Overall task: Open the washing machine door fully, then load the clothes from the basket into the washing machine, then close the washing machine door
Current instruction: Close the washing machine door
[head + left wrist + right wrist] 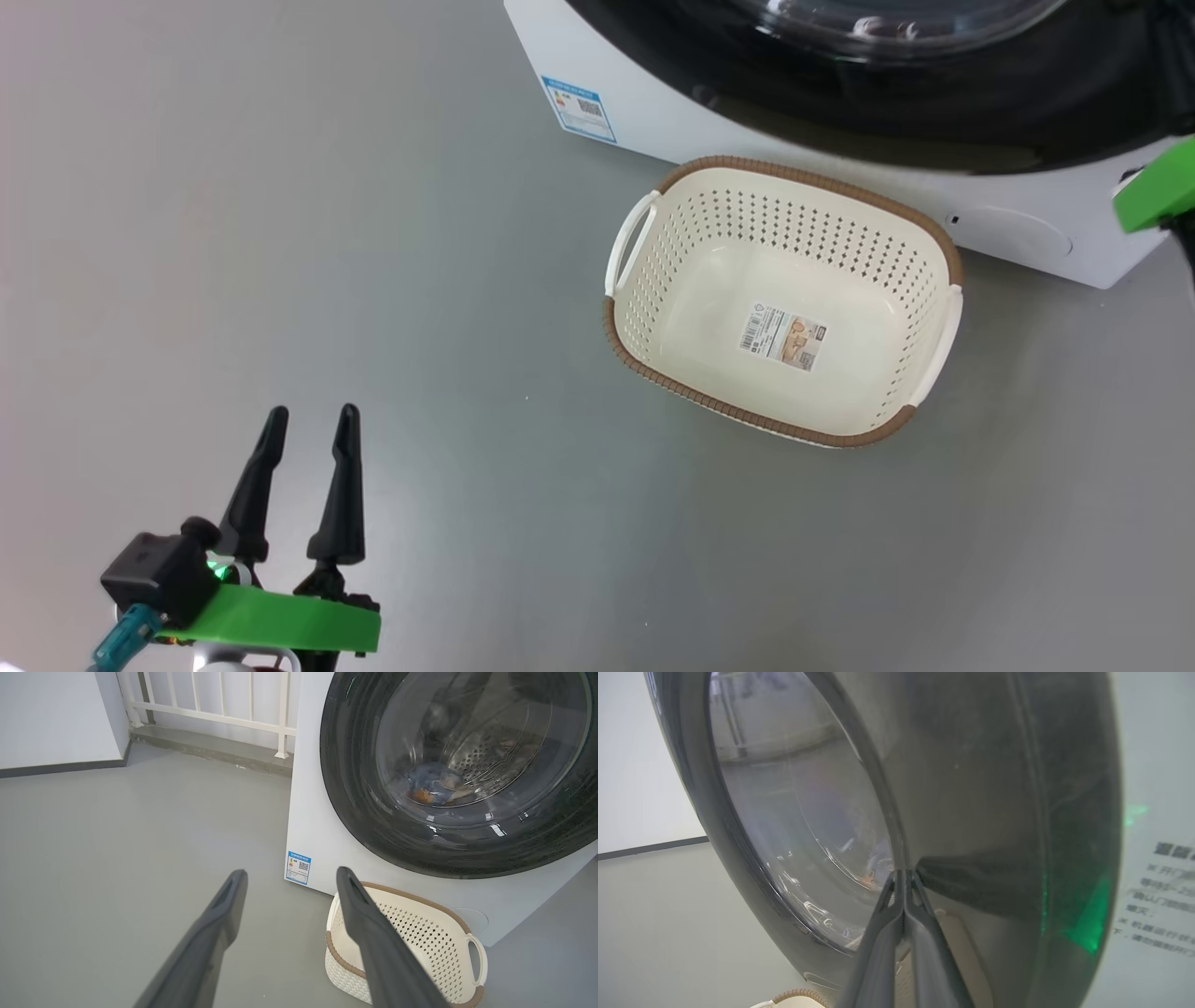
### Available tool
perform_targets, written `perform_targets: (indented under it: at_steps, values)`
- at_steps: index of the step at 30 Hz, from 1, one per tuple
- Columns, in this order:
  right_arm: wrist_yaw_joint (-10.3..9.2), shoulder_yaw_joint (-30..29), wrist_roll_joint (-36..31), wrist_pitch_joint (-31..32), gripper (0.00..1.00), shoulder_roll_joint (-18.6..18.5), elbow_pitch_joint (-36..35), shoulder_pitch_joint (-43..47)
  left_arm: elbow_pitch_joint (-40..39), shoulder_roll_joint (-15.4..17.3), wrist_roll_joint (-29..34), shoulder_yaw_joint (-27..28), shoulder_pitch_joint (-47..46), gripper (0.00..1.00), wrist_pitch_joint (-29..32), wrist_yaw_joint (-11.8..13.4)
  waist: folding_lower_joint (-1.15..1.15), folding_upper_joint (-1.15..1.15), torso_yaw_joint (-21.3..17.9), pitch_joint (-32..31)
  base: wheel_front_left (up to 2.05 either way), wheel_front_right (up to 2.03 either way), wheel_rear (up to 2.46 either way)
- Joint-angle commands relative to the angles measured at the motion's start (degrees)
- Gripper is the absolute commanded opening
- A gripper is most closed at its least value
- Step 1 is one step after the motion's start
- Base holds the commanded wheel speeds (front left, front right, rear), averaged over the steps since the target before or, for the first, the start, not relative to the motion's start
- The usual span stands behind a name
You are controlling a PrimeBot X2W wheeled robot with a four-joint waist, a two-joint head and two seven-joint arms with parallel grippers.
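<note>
On the grey floor point(420, 280) just in front of the washing machine point(310, 812) stands the basket point(709, 308), and we see no cloth in it: only the label sticker point(782, 338) lies on its pale bottom. Its far brown rim comes close under the white front of the machine, beside the blue energy sticker point(298, 868).

From the left wrist, we see the washing machine door point(364, 826) lying flat against the machine's front, as far as we can tell. Through its clear glass bowl we make out the clothes point(432, 784), a blue bundle with an orange patch, low in the steel drum.

Our left claw point(313, 411) hangs over bare floor at the lower left of the head view, well apart from the basket. Its two dark fingers stand wide and hold nothing.

Our right claw point(903, 873) is up at the door. Its fingers are pressed tight together with nothing between them. Their tips sit at the glossy black ring, just beside the edge of the glass. They appear to meet their own dark reflection there, but we cannot tell for sure whether they touch the door.

A white railing point(210, 700) runs along the wall behind the machine.
</note>
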Motion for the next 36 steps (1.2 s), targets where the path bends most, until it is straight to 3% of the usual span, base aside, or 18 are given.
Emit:
perform_targets:
  at_steps: [1, 12, 25, 26, 28, 29, 30, 36]
  values:
    - [0.06, -0.5, -0.7, -0.3, 0.00, -0.8, -0.6, -1.0, -1.5, 1.4, -0.4, 2.0, -1.7, 1.00, -0.5, -0.2, 0.00, 0.00, 0.1, 0.3, 0.00, 0.00, 0.00]
    - [0.06, -5.8, -6.9, -0.3, 0.00, 1.6, 4.2, -6.2, -1.4, 1.1, -0.2, 2.1, -2.2, 1.00, -0.5, -0.2, 0.00, 0.00, -0.7, 1.1, 0.00, 0.00, 0.00]
    - [0.06, -4.2, -6.7, -0.3, 0.00, 5.6, 1.3, -1.4, -1.1, 1.6, 0.2, 2.2, -1.9, 1.00, -0.5, -0.2, 0.00, 0.00, -3.2, -2.1, 0.00, 0.00, 0.00]
    - [0.06, -3.5, -6.3, -0.3, 0.07, 6.0, 0.2, -0.7, -1.1, 1.6, 0.2, 2.1, -1.8, 1.00, -0.5, -0.2, 0.00, 0.00, -3.6, -2.5, 0.00, 0.00, 0.00]
    - [0.06, -1.8, -5.5, -0.3, 0.46, 6.3, -1.7, 0.8, -1.0, 1.8, 0.3, 2.1, -1.6, 1.00, -0.5, -0.2, 0.00, 0.00, -4.5, -3.4, 0.00, 0.00, 0.00]
    - [0.06, -1.1, -5.0, -0.3, 0.84, 6.5, -2.5, 1.6, -1.0, 1.9, 0.3, 2.1, -1.6, 1.00, -0.5, -0.2, 0.00, 0.00, -5.0, -3.9, 0.00, 0.00, 0.00]
    - [0.06, -0.6, -4.5, -0.3, 1.00, 6.7, -3.3, 2.3, -1.0, 2.0, 0.3, 2.1, -1.5, 1.00, -0.5, -0.2, 0.00, 0.00, -5.6, -4.4, 0.00, 0.00, 0.00]
    - [0.06, 0.9, -3.2, -0.3, 1.00, 7.5, -7.4, 5.7, -1.2, 2.7, 0.5, 2.2, -1.2, 1.00, -0.5, -0.2, 0.00, 0.00, -8.9, -6.5, 0.00, 0.00, 0.00]
